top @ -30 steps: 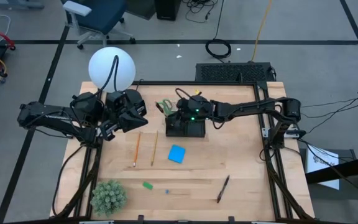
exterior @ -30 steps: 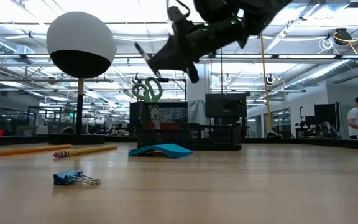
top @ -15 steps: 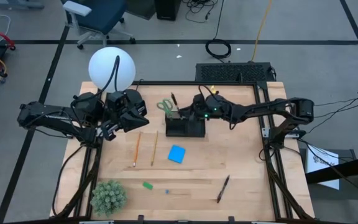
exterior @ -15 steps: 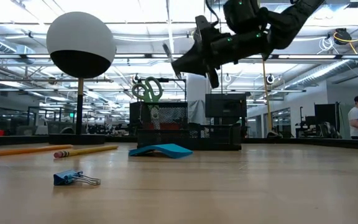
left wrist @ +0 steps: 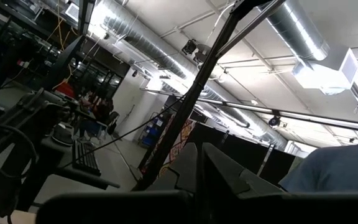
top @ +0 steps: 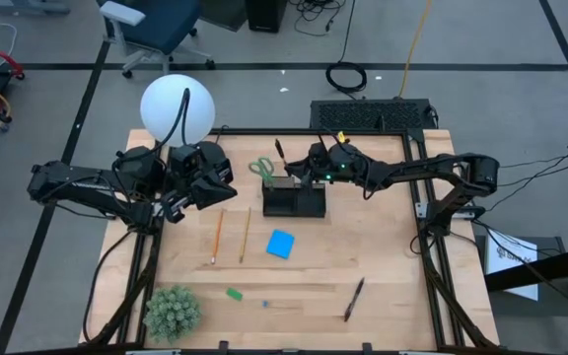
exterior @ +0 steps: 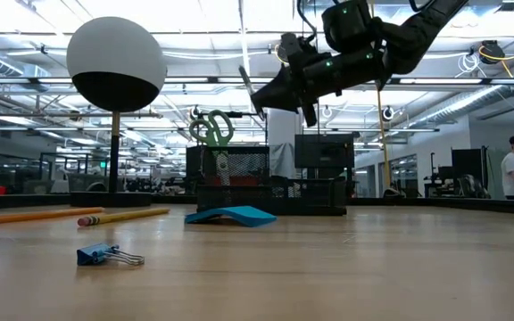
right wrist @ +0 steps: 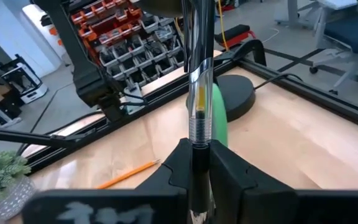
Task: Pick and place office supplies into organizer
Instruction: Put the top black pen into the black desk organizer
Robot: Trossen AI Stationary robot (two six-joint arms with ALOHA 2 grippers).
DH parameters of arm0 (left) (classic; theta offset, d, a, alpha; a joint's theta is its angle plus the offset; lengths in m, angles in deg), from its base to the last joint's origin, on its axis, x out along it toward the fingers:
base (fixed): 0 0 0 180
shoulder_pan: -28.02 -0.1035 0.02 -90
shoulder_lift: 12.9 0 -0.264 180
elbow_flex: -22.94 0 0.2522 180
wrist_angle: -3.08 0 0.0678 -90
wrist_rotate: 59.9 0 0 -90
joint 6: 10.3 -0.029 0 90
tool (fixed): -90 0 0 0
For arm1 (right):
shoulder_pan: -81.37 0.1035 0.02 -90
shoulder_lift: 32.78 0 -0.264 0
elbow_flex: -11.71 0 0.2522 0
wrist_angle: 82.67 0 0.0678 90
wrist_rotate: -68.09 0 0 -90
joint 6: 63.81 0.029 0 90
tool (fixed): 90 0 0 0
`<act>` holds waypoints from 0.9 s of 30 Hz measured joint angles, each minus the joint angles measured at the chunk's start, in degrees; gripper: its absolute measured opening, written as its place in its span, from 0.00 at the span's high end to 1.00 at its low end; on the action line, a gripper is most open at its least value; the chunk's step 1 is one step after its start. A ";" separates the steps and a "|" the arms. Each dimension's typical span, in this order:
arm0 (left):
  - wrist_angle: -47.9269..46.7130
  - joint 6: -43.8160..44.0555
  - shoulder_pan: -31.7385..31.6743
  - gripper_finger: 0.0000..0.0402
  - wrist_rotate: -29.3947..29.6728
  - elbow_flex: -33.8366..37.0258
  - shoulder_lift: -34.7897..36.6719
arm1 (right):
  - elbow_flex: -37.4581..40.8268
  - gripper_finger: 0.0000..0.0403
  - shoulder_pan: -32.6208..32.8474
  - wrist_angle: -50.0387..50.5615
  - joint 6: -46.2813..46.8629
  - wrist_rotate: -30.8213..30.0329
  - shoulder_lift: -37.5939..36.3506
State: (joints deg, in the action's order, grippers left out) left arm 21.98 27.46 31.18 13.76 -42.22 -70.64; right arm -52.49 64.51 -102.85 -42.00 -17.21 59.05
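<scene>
No brand, label or readable writing shows on anything on the table (top: 383, 247).

Taking the organizer (top: 294, 201) as landmark: the white globe lamp (top: 177, 107) stands well off to its left-rear corner side, and the fuzzy plant ball (top: 171, 312) sits far off toward the front-left corner of the table. The left gripper (top: 227, 187) waits to the left of the organizer, fingers together and empty, its arm lying under the lamp. The right gripper (top: 299, 171) hangs above the organizer's rear edge, raised clear of it in the low view (exterior: 266, 94), its fingers clamped on a dark pen (top: 278, 150) whose free end slants up and away toward the rear-left; the right wrist view shows the pen's barrel (right wrist: 199, 93) pinched between the two fingers.

The green-handled scissors (top: 261, 168) stand in the organizer's left-rear part, handles up. The blue note pad (top: 281, 244) lies just in front of the organizer, and the two pencils (top: 231, 235) lie side by side to the front-left of it. A second dark pen (top: 354, 299) lies well in front and to the right. The small green eraser (top: 234, 293) and the tiny blue piece (top: 264, 303), which the low view shows to be a binder clip (exterior: 105, 256), lie well in front, near the plant ball.

Against a second ago, the right gripper has drawn back toward the rear, the pen now showing clear beyond it. The left arm and everything on the table lie as before.
</scene>
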 joint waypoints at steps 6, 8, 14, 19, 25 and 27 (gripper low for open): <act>0.00 0.00 0.00 0.95 -0.01 0.00 0.00 | 0.00 0.94 0.00 -0.10 -0.20 0.05 0.00; 0.00 0.00 0.00 0.95 0.00 0.00 0.00 | 0.00 0.93 0.07 -0.12 -0.20 0.20 0.00; 0.00 0.00 0.00 0.95 -0.02 0.00 -0.01 | 0.00 0.94 0.15 -0.12 -0.20 3.02 0.00; 0.18 1.15 0.00 0.95 0.11 0.00 0.00 | 0.00 0.93 0.15 -0.62 -0.18 3.00 0.00; 0.11 1.60 0.00 0.95 0.97 0.00 0.00 | 0.00 0.94 0.15 -1.03 -0.03 3.05 0.00; 0.11 1.71 0.00 0.95 0.97 0.00 -0.01 | 0.00 0.94 0.15 -1.41 0.10 3.08 0.00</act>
State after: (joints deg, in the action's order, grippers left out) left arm 22.09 29.17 31.18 14.72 -42.22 -70.65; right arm -52.49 64.66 -104.26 -41.90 -14.12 59.05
